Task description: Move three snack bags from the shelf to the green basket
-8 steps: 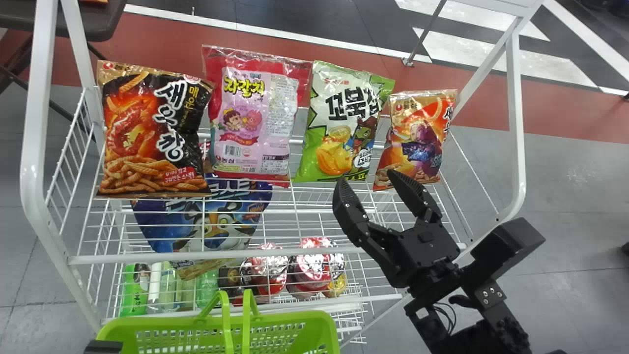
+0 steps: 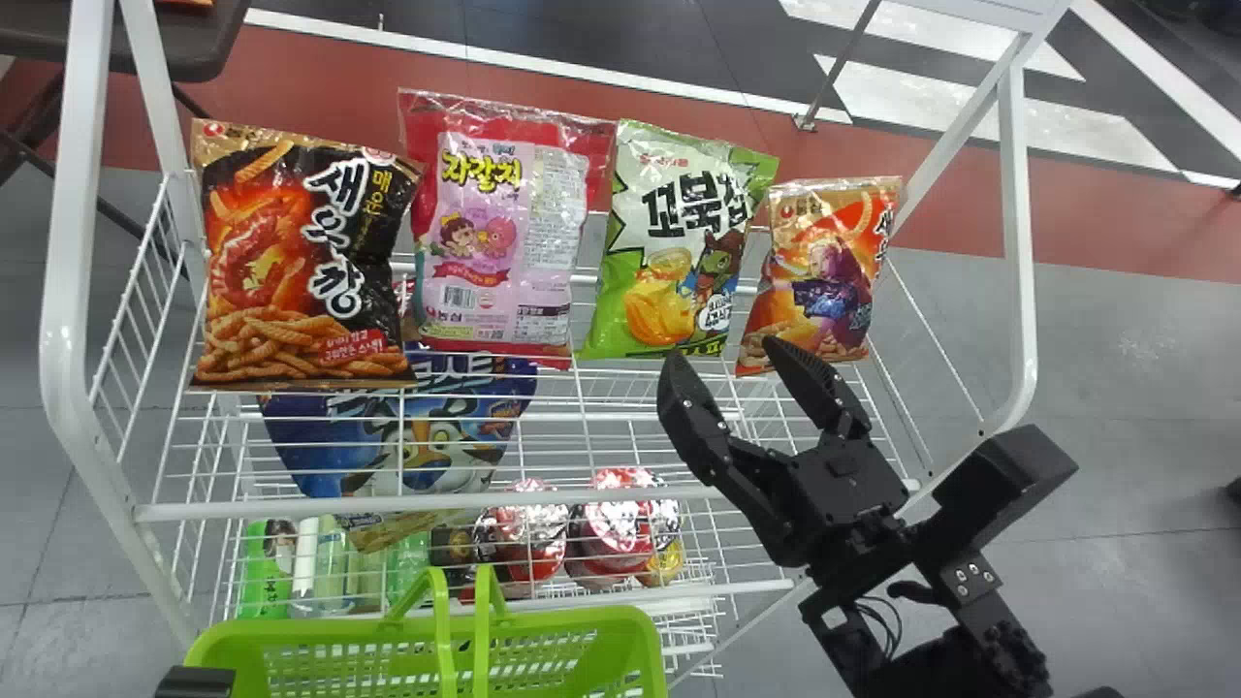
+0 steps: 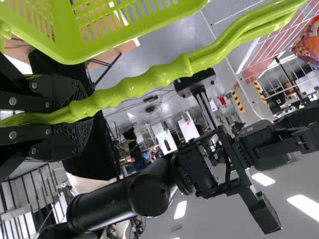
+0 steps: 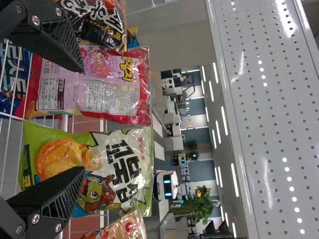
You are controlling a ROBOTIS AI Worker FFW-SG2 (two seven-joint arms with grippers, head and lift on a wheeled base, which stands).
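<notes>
Four snack bags stand in a row on the white wire shelf [image 2: 291, 507], across the upper half of the head view. A black-and-orange bag [image 2: 305, 257] is at the upper left, a pink bag [image 2: 494, 242] just beside it, then a green-and-white bag [image 2: 679, 242] right of centre, and a smaller orange bag [image 2: 819, 271] farther right.

The right gripper [image 2: 725, 354] is right of centre, its arm coming in from the lower right. Its pincer is wide open with nothing in it — one tip appears near the lower edge of the green-and-white bag, the other overlaps the lower edge of the smaller orange bag. Whether either tip touches a bag, I cannot tell. In the right wrist view, parts of the pink bag and the green-and-white bag show between the spread fingers.

The green basket [image 2: 582, 669] sits at the bottom edge of the head view, left of centre, with its handles [image 2: 446, 630] upright. In the left wrist view, the left gripper [image 3: 82, 112] has its pincer closed around those handles.

Below the bags, a blue bag [image 2: 407, 436] lies left of centre under the wire mesh. Lower down are bottles [image 2: 267, 572] at the lower left and red-and-white packs [image 2: 524, 533] near the middle.
</notes>
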